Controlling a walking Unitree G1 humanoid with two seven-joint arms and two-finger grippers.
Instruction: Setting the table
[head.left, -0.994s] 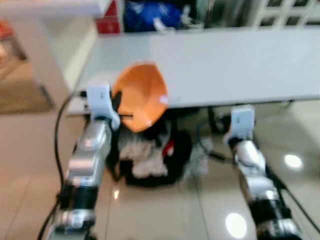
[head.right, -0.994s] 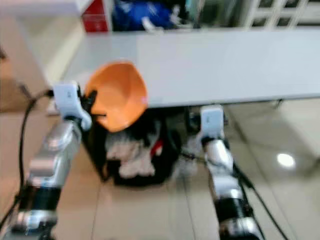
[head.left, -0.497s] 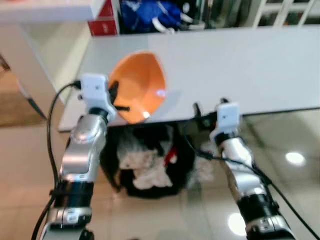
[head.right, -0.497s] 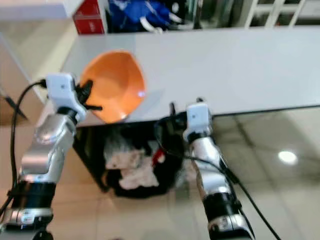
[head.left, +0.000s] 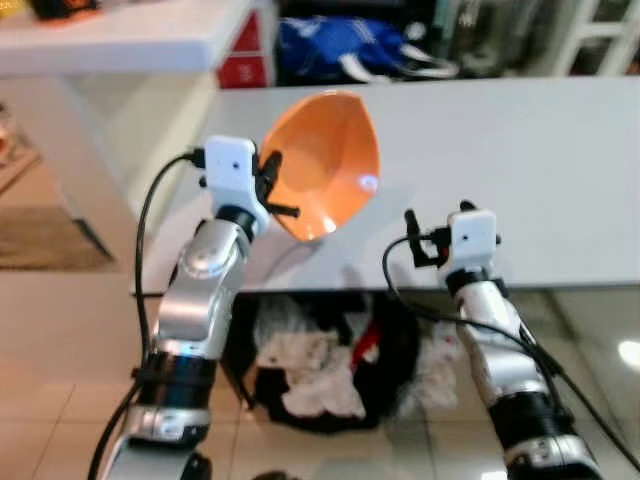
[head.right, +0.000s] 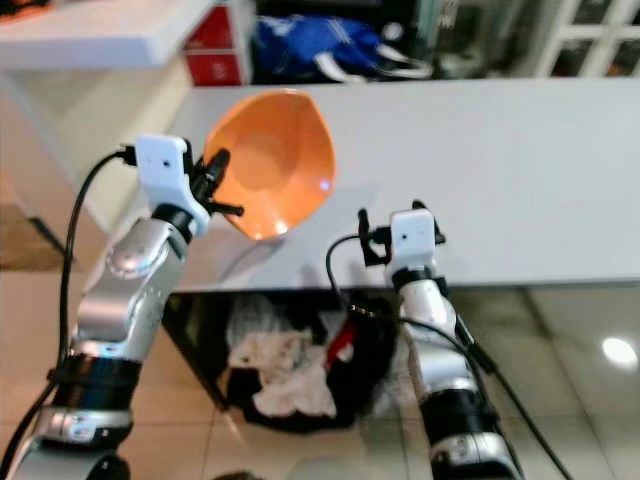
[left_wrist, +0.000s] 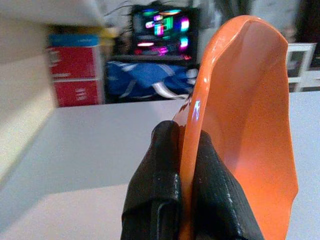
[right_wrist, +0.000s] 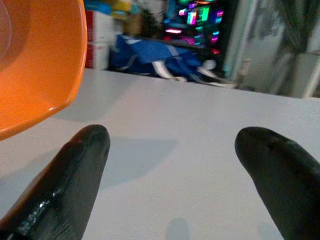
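Observation:
An orange bowl (head.left: 330, 160) hangs tilted on its edge above the left end of the white table (head.left: 540, 150). My left gripper (head.left: 272, 190) is shut on the bowl's rim, and in the left wrist view the two black fingers (left_wrist: 160, 170) pinch the rim of the bowl (left_wrist: 245, 110) from both sides. My right gripper (head.left: 438, 215) stands open at the table's near edge, to the right of the bowl. In the right wrist view its fingers (right_wrist: 75, 185) are spread wide over the tabletop (right_wrist: 175, 115) with nothing between them, and the bowl (right_wrist: 40, 65) shows at one side.
A black basket of white and red cloths (head.left: 330, 370) sits on the tiled floor under the table. A blue bag (head.left: 350, 50) and red boxes (head.left: 245, 60) lie beyond the table's far edge. A white counter (head.left: 120, 40) stands at the far left, with a brown rug (head.left: 40, 240) below it.
The camera has come closer to the table. My left arm has held the bowl nearly still over the tabletop. My right gripper has moved level to the table's near edge.

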